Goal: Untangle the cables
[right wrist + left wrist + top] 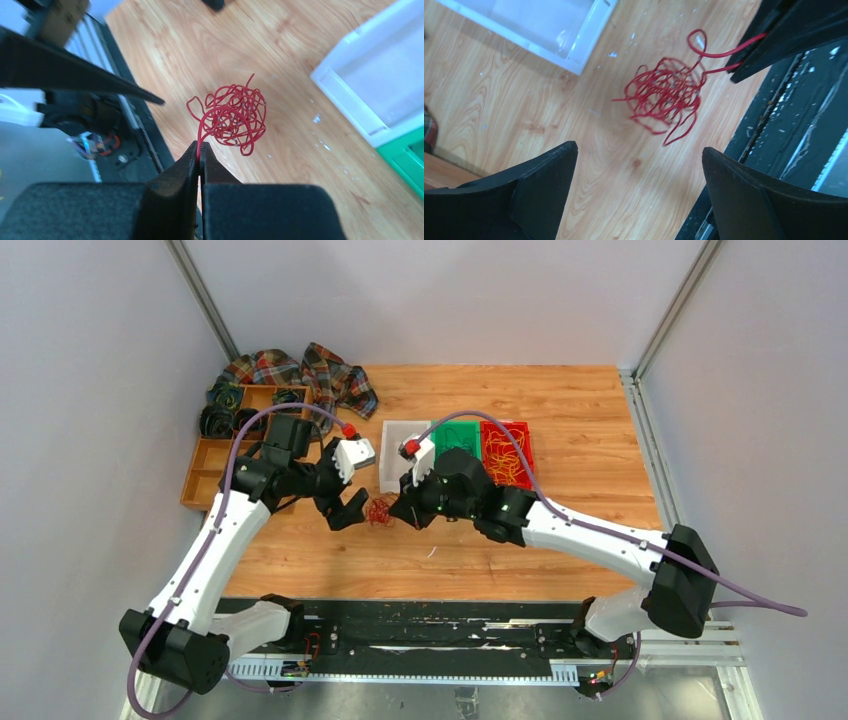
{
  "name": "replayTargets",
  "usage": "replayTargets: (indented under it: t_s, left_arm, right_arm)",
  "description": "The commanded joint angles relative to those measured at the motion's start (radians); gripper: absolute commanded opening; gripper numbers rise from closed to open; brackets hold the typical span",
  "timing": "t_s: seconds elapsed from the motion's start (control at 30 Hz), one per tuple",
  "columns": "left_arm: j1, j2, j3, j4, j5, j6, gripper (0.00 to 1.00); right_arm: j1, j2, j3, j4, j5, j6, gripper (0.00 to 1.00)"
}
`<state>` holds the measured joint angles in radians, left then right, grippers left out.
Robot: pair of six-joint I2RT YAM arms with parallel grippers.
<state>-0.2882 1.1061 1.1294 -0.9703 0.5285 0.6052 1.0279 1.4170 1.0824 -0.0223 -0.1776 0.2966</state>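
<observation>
Now our right hand [200,149] pinches one strand of the red cables [232,117], our left hand [639,152] spread wide; pulling hard could, we judge, cinch them tighter.

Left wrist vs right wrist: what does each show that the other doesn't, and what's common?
Left wrist only: that the left tool stands wide open and empty, short of the red cable tangle. Right wrist only: the right tool seen from behind, shut and pinching a red strand; the edge of the green bin. Both: the tangle, the white tray, the wooden table.
</observation>
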Motion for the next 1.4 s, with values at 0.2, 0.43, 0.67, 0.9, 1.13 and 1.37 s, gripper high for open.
replayTargets:
  t_s: [0.2, 0.43, 0.67, 0.9, 1.13, 1.37]
  left_arm:
    - [0.009, -0.070, 0.019, -0.006, 0.115, 0.015, 0.92]
    - [0.010, -0.078, 0.016, -0.008, 0.176, 0.026, 0.85]
    - [0.009, -0.064, 0.033, -0.007, 0.172, 0.042, 0.53]
    - [0.009, -0.093, 0.041, -0.006, 0.164, 0.046, 0.15]
    - [0.009, -0.087, 0.093, -0.007, 0.150, -0.053, 0.09]
    - [0.009, -0.144, 0.025, -0.090, 0.257, 0.108, 0.66]
  right_arm:
    - [-0.057, -0.044, 0.013, 0.227, -0.139, 0.211, 0.01]
    - [-0.064, -0.050, 0.001, 0.258, -0.164, 0.259, 0.01]
    - [-0.076, -0.069, -0.022, 0.263, -0.172, 0.276, 0.01]
    - [-0.094, -0.100, -0.061, 0.270, -0.158, 0.291, 0.01]
    - [-0.106, -0.111, -0.093, 0.260, -0.141, 0.309, 0.01]
    - [-0.107, -0.112, -0.075, 0.275, -0.174, 0.328, 0.01]
